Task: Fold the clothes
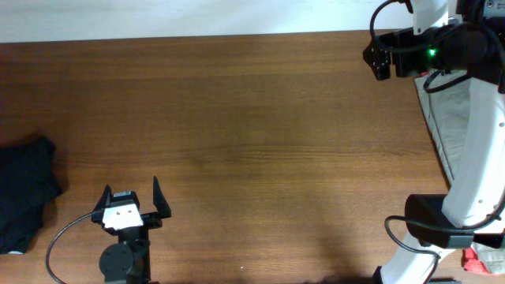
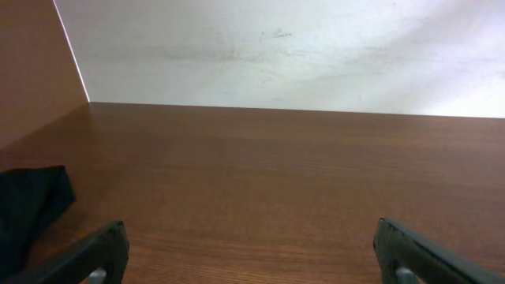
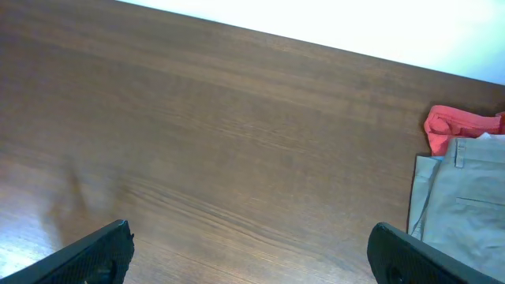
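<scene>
The clothes, a crumpled black garment (image 1: pixel 24 193), lie at the table's left edge; their corner also shows at the lower left of the left wrist view (image 2: pixel 28 213). My left gripper (image 1: pixel 132 188) stands open near the front edge, to the right of the garment and apart from it. Between its fingers (image 2: pixel 102 254) there is only bare wood (image 2: pixel 248 252). My right gripper (image 1: pixel 380 57) hangs at the far right back of the table, open (image 3: pixel 248 254) and holding nothing, far from the garment.
Grey-beige trousers (image 1: pixel 458 118) (image 3: pixel 461 205) lie along the right edge under the right arm. A red cloth (image 3: pixel 458 126) shows beside them, and red (image 1: pixel 483 256) also shows at the front right corner. The brown wooden table (image 1: pixel 252 142) ends at a white wall behind.
</scene>
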